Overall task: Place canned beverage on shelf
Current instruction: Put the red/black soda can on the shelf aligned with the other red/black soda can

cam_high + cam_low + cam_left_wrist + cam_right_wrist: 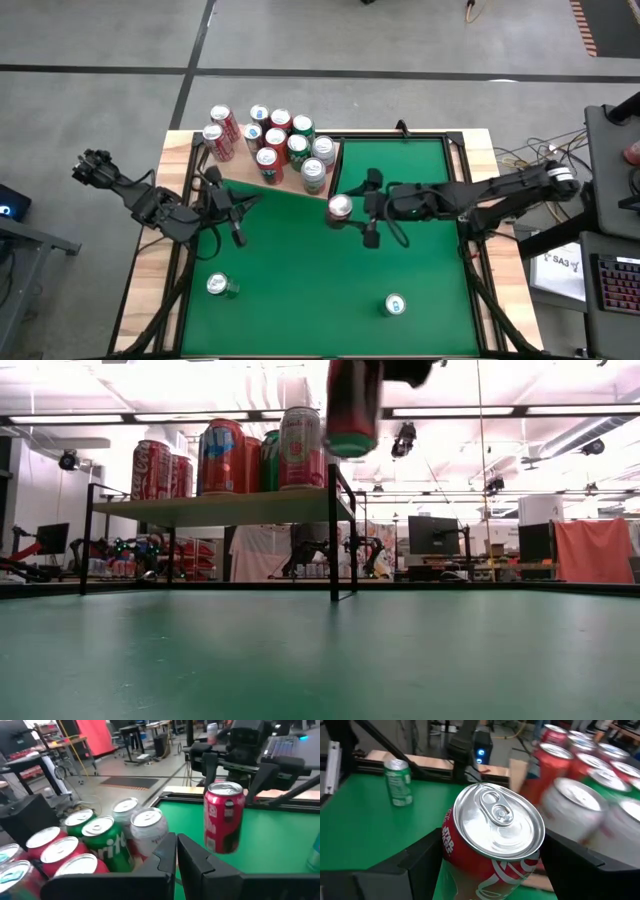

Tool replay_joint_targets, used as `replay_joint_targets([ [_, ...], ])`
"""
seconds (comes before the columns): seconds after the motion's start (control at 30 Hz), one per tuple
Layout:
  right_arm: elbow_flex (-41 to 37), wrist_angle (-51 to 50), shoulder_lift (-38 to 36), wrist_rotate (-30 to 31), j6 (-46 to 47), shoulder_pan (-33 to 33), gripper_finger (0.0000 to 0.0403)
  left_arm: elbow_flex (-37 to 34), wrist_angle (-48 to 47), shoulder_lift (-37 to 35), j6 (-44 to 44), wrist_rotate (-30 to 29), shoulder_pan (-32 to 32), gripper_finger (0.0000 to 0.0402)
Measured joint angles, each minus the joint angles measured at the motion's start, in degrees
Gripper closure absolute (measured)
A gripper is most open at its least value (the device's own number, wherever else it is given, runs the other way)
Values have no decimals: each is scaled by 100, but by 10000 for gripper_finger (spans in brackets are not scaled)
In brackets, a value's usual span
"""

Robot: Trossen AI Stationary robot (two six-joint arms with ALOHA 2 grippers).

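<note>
Bright, even overhead ceiling lights point(455, 411); soft shadows on the table; shelved cans point(580, 805) blur in the right wrist view.

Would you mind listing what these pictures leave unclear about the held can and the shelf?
- Low view: the right gripper is cut off by the top edge; only the red can shows.
- Right wrist view: the shelf's cans are blurred, labels unreadable.
- High view: free space on the shelf is partly hidden by its cans.
- Left wrist view: the left gripper hides nearer cans.

Grey concrete floor point(400, 40) with dark seams; ceiling strip lights point(455, 411); desks with monitors point(432, 535); orange cloth point(593, 550) draped at room's far side.
</note>
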Motion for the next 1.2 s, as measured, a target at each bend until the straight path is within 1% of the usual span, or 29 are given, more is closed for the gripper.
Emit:
replay_joint_targets([
  [0.27, 1179, -22, 1391, 15, -11, 68, 123, -16, 18, 494, -146, 97, -2, 401],
  [0.37, 1669, -32, 1885, 10, -59, 70, 123, -18, -1, 719, -230, 101, -10, 386],
  [0.5, 2352, -34, 2479, 88, 54, 70, 123, -18, -108, 934, -294, 191, -52, 342],
  [0.63, 2876, -116, 2857, 120, 47, 68, 123, -18, -373, 1013, -492, 416, -193, 281],
  [0.67, 2983, -165, 2923, 123, 50, 68, 123, -15, -510, 1028, -604, 381, -246, 263],
  [0.77, 3175, -238, 3044, 116, 40, 68, 123, -15, -999, 1009, -1055, 427, -461, 212],
  [0.9, 3230, 70, 3047, 121, 61, 68, 123, -18, -1545, 912, -1588, 438, -726, 155],
  [1.03, 3239, 460, 3102, 122, -40, 68, 123, -55, -1728, 930, -1961, 403, -785, 118],
  [1.2, 3238, 779, 3230, 143, -266, 66, 123, -133, -1786, 1056, -2123, 136, -787, 102],
])
